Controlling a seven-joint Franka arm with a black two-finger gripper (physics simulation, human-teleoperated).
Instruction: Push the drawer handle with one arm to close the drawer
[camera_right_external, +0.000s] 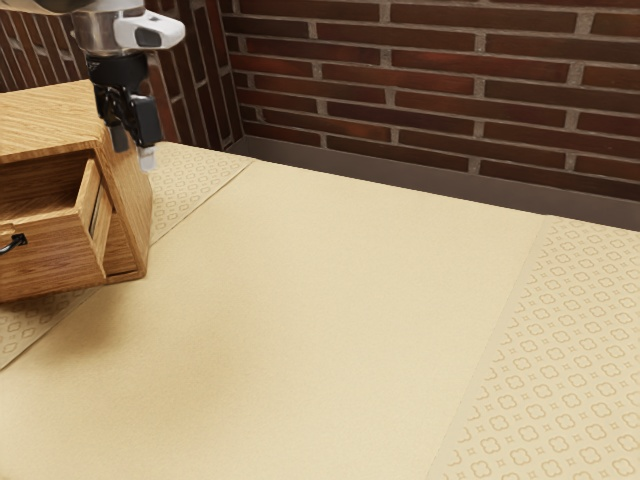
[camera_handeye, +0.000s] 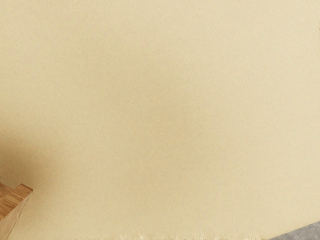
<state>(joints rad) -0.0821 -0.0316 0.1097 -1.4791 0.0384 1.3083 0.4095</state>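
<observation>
The black two-finger gripper (camera_right_external: 133, 148) hangs beside the wooden cabinet (camera_right_external: 50, 120), its fingers apart with nothing between them. From there, the black drawer handle (camera_right_external: 12, 243) lies toward eight o'clock in the exterior view, on the front face of the pulled-out drawer (camera_right_external: 55, 255) and partly cut off by the view's edge. The drawer juts from the cabinet toward roughly half past six, so the closing push should run back toward half past twelve. The gripper probably needs to swing around the drawer's front corner first, or it may catch the side panel.
</observation>
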